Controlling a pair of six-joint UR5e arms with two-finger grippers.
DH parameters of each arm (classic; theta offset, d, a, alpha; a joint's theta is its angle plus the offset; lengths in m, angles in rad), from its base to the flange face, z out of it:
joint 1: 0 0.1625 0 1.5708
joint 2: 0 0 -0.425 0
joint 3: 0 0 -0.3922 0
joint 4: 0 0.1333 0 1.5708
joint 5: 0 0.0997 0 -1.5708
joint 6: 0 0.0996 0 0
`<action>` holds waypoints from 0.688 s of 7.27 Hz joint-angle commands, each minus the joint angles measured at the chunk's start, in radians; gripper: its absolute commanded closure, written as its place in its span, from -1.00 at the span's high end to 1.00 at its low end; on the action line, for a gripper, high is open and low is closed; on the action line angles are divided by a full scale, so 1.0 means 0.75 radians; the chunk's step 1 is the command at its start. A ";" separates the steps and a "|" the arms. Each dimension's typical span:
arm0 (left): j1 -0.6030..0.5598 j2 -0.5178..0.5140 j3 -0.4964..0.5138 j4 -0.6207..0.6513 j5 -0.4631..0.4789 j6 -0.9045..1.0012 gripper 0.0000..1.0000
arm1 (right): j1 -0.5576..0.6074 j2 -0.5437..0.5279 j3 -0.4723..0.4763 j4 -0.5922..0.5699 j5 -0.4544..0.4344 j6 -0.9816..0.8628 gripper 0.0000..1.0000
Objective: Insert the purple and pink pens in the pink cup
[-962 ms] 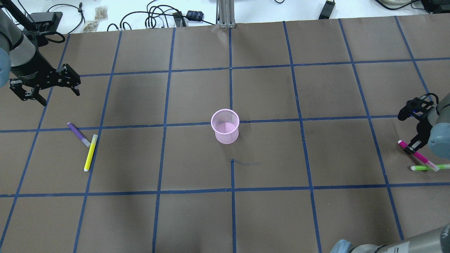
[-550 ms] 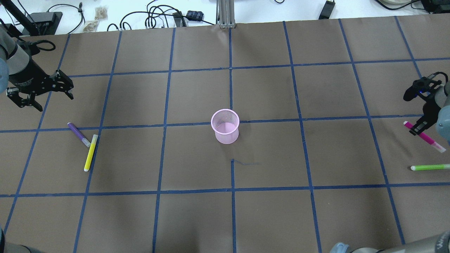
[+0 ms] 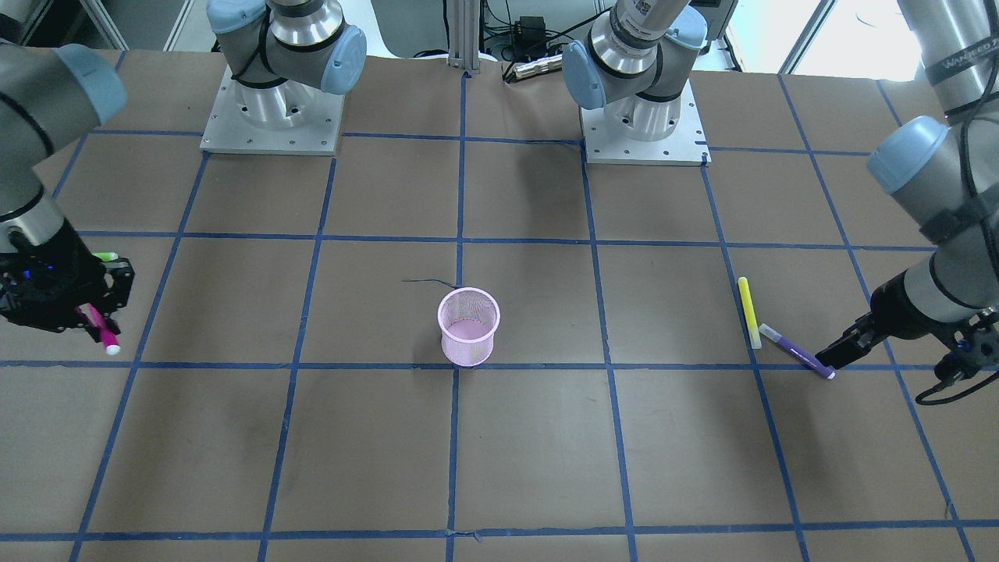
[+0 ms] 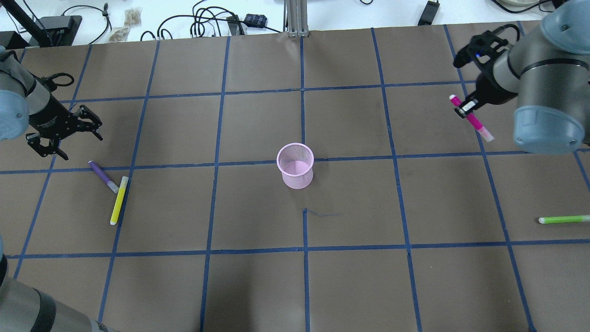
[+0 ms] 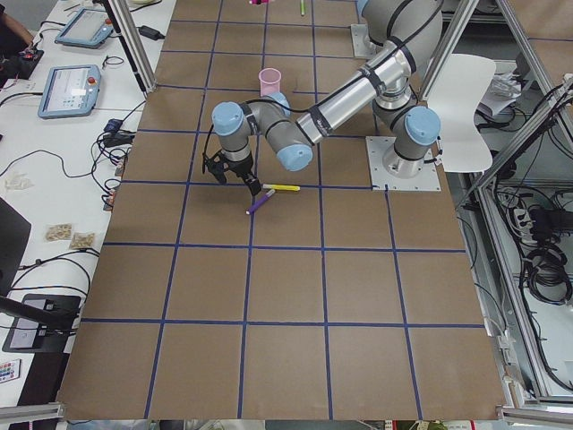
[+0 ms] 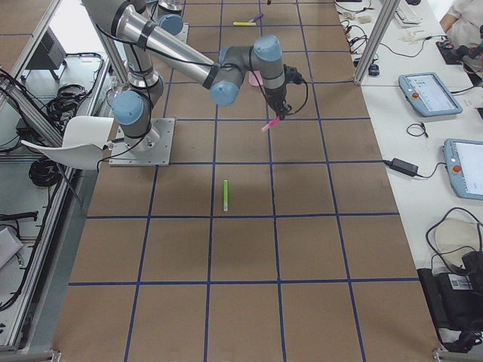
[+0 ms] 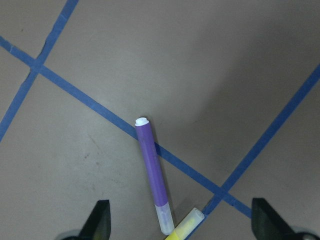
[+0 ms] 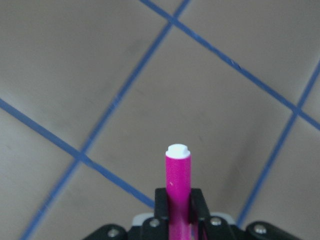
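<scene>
The pink mesh cup (image 4: 295,166) stands upright at the table's middle and also shows in the front view (image 3: 468,326). The purple pen (image 4: 103,176) lies on the table at the left, its capped end touching a yellow pen (image 4: 119,200). My left gripper (image 4: 83,147) is open and empty, just beyond the purple pen's far end. In the left wrist view the purple pen (image 7: 152,172) lies between and ahead of my open fingers (image 7: 100,222). My right gripper (image 4: 466,107) is shut on the pink pen (image 4: 472,119) and holds it in the air at the far right; the pen also shows in the right wrist view (image 8: 177,182).
A green pen (image 4: 563,219) lies on the table at the right edge. The yellow pen (image 3: 749,311) lies beside the purple one (image 3: 796,352). Cables and boxes sit beyond the table's far edge. The brown surface carries a grid of blue tape.
My right gripper has lifted the pink pen off the table, away from the green pen, and carried it up and toward the far side. My left gripper has moved closer to the purple pen.
</scene>
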State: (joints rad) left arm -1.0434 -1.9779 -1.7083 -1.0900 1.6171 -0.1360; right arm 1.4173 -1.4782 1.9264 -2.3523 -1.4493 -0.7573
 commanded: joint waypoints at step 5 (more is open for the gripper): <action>0.056 -0.132 -0.046 0.150 0.002 0.022 0.31 | 0.708 0.172 0.192 -1.068 0.016 0.662 -1.00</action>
State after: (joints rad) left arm -1.0033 -2.0722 -1.7437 -0.9798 1.6195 -0.1171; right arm 1.9004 -1.3991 2.0114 -2.9305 -1.4204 -0.3078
